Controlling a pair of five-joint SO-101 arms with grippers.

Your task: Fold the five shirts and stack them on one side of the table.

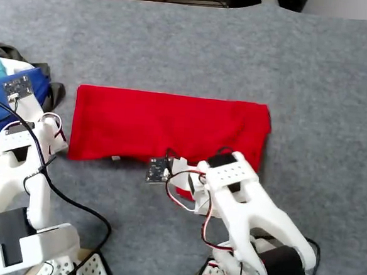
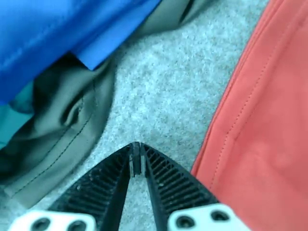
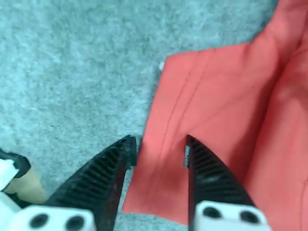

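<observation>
Red shirt (image 1: 165,127) lay flat across the mid table as a long folded band, long edges running side to side and one short end toward the L arm. All of it sat on the grey felt mat (image 1: 313,77). R gripper (image 3: 159,149) was down at the near long edge, right where the high view showed a small red flap poking out under the wrist. The claw was parted to a moderate gap with nothing clamped. One finger (image 3: 103,178) hung over bare felt and the other (image 3: 211,178) over red cloth, so the hem ran up between them. Whether the tips actually touched the fabric was hard to call from the wrist cam, prob just above it. Over on the L side, the L gripper (image 2: 136,163) was pinched closed, ribbed tips meeting with nothing between them. It sat over a strip of bare felt, with an olive shirt (image 2: 62,130) crumpled on one side and the red shirt's stitched edge on the other, touching neither. The olive one was partly tucked under a blue shirt (image 2: 57,33), and a bit of teal cloth (image 2: 9,120) peeked out beside them. That bunch was heaped at the table's L edge, unfolded, near the red shirt but apart from it.
</observation>
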